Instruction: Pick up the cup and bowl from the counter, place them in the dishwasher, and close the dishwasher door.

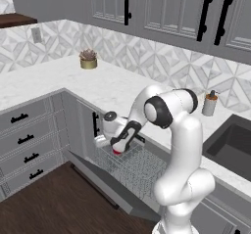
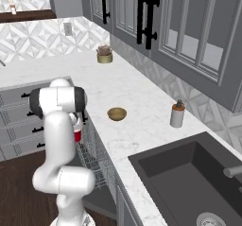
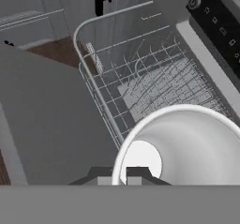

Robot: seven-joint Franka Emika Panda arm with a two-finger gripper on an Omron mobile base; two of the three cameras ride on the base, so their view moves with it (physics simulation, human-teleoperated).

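Observation:
My gripper (image 1: 118,147) is shut on the rim of the red cup (image 1: 116,151), held just above the grey wire rack (image 1: 133,168) of the open dishwasher. In the hand view the cup's white inside (image 3: 187,143) shows close up, with the rack (image 3: 154,82) and the dark control strip (image 3: 220,26) beyond it. The dishwasher door (image 1: 105,181) hangs down, its dark inner face (image 3: 42,124) showing. From the right base view the cup (image 2: 77,136) peeks out beside the arm. The tan bowl (image 2: 116,113) rests upright on the white counter (image 2: 142,97), behind the dishwasher.
A potted plant (image 1: 88,59) stands at the counter's back corner. The grey soap dispenser (image 2: 177,114) stands near the dark sink (image 2: 189,173). Grey drawers (image 1: 27,140) lie left of the dishwasher, and upper cabinets (image 1: 166,8) hang over the counter.

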